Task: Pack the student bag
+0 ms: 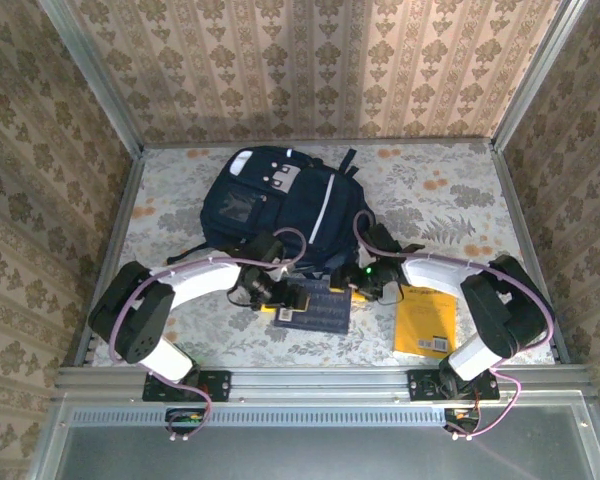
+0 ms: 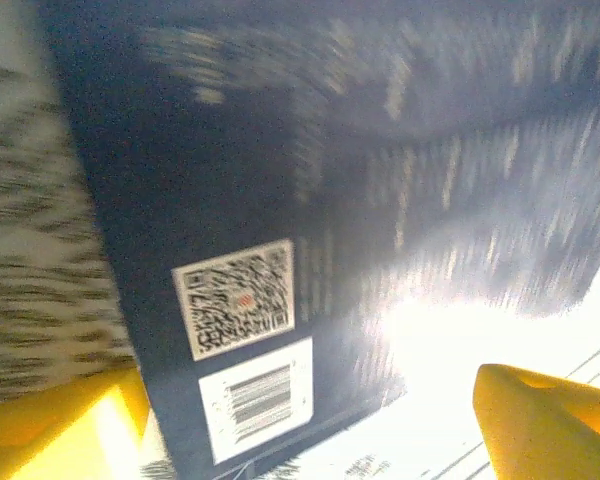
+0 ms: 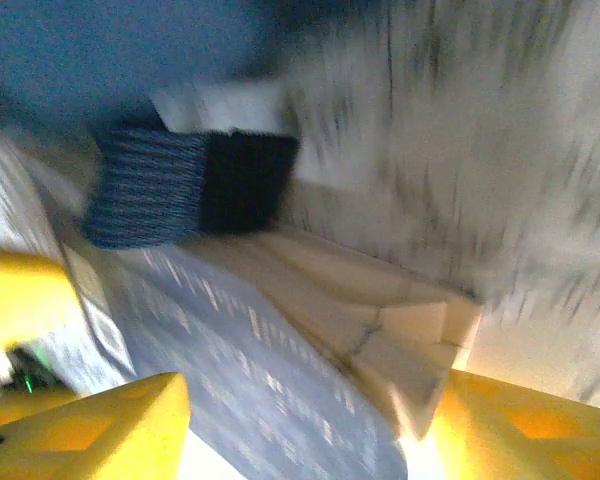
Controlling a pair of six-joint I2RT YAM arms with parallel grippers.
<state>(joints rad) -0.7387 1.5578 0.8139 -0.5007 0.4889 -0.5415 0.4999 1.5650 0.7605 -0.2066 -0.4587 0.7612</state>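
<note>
Overhead view of a floral table (image 1: 460, 200) with one bag, two books and two robot arms. The left gripper (image 1: 270, 296) sits at about 7 o'clock from the table's centre. Its yellow fingers (image 2: 50, 420) are spread wide over a corner of one dark blue book (image 1: 318, 306), which carries two white labels. The student bag (image 1: 280, 200) lies flat at 12 o'clock, towards the back wall. The right gripper (image 1: 366, 284) straddles the blue book's 1 o'clock corner with its fingers (image 3: 100, 430) apart. They do not pinch it. One yellow book (image 1: 427, 318) lies at 4 o'clock.
</note>
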